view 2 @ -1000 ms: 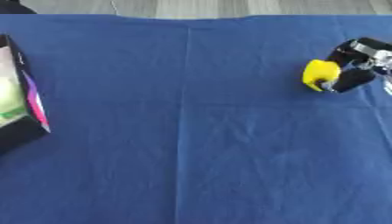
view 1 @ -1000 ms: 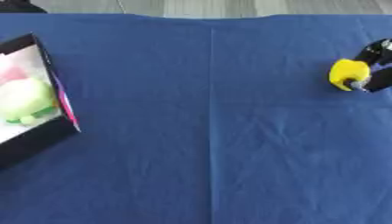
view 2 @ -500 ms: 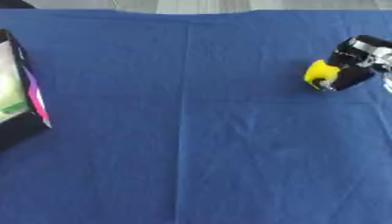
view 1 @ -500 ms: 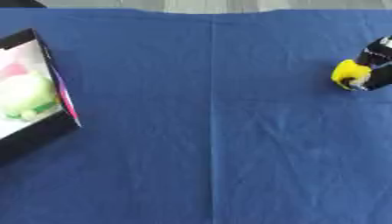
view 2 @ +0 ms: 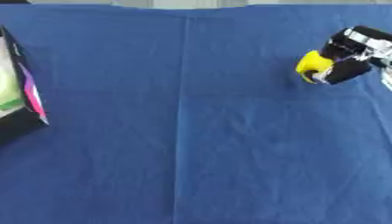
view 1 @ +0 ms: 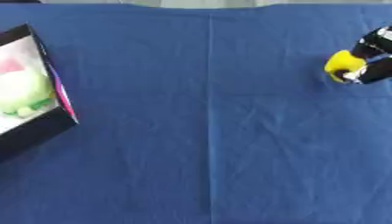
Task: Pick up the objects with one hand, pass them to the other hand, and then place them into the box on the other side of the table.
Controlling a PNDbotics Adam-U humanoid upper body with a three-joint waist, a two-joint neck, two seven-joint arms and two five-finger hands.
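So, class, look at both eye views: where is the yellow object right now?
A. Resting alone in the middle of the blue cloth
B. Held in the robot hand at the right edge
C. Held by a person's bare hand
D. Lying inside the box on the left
B. The yellow object sits between the curled black fingers of the right robot hand, far from the box.

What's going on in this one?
The robot's right hand is at the right edge of the blue tablecloth, fingers curled round a yellow object. The box sits at the left edge and already holds a light green soft item. The left hand is not in view.
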